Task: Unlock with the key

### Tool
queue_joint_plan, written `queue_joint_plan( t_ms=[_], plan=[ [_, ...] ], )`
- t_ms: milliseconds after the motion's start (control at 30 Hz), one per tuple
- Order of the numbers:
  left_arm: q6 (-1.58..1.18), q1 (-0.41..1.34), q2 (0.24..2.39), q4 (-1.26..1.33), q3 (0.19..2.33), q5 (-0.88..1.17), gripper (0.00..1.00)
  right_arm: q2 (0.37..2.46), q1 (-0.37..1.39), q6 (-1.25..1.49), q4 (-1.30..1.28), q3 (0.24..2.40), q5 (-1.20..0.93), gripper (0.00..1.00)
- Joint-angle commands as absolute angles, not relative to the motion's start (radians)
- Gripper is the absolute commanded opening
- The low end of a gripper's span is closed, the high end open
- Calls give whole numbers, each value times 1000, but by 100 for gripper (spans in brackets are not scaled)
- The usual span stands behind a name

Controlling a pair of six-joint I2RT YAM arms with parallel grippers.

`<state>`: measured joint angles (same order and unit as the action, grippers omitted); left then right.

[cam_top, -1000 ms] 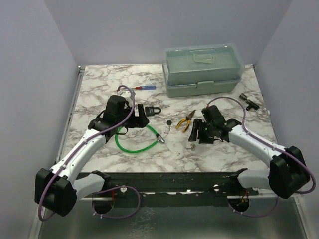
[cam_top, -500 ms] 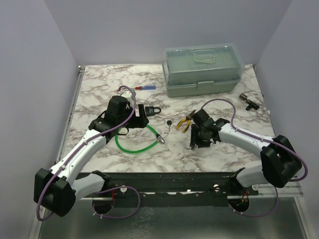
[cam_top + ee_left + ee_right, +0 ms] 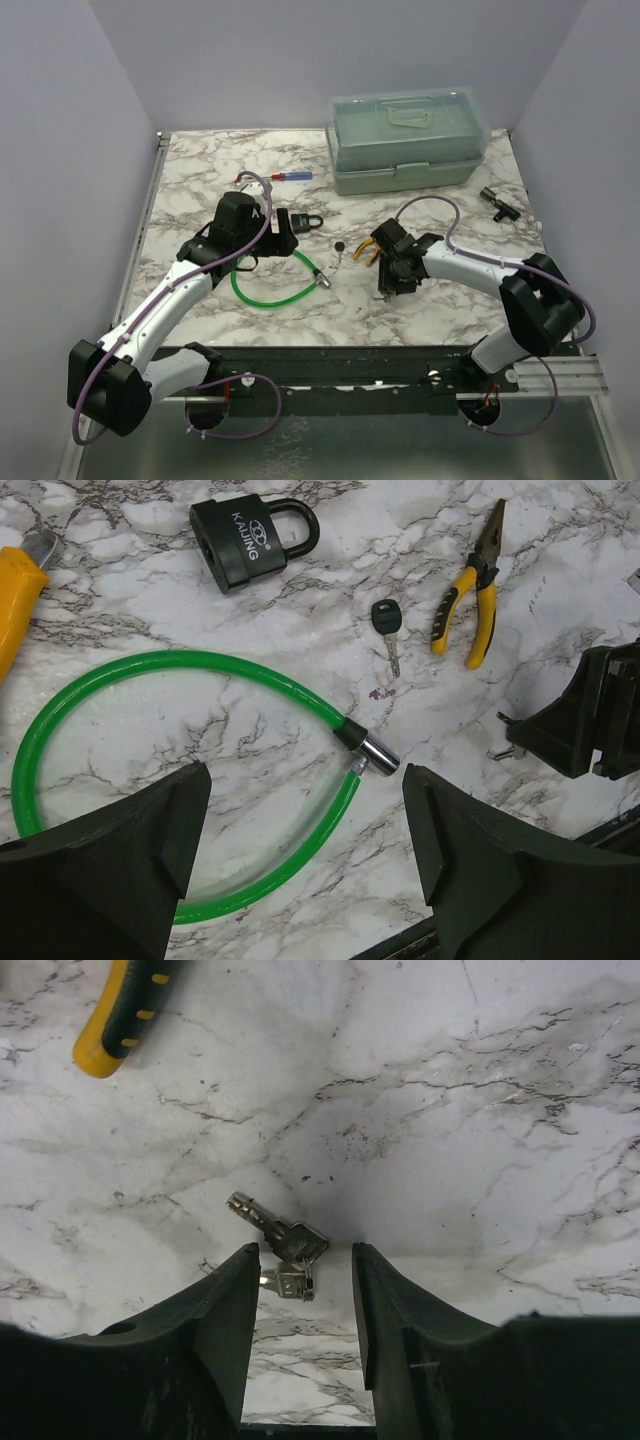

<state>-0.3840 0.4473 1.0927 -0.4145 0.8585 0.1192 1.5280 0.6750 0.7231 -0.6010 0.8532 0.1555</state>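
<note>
Key (image 3: 388, 620) is lying flat on the marble table (image 3: 200, 170), roughly between the padlock (image 3: 245, 548) and the pliers (image 3: 470, 595), closer to the pliers. It's not touching either of them, and nothing's holding it.

Left gripper (image 3: 305, 778) hangs over the green cable lock (image 3: 150, 670) with its jaws wide apart and nothing in them.

Right gripper (image 3: 305, 1260) is down low over the table just near the pliers, jaws apart too. A couple of small silver keys (image 3: 285, 1248) lie on the marble right at the gap between its fingertips. They don't look pinched as far as I can see.

Toolbox (image 3: 408, 140) sits at the back. Screwdriver (image 3: 290, 177) is back-left, beyond the padlock and well apart from the key.
</note>
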Motion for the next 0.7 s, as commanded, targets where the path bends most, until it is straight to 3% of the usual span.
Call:
queue_joint_plan(
  t_ms=[0, 167, 667],
  plan=[
    [-375, 453, 1074, -430, 888, 103, 84, 1568, 684, 742, -621, 880, 226, 47],
    [-375, 453, 1071, -430, 888, 99, 84, 1595, 695, 749, -621, 877, 241, 45],
    [-375, 454, 1065, -431, 888, 94, 84, 1708, 771, 795, -673, 908, 297, 26]
  ],
)
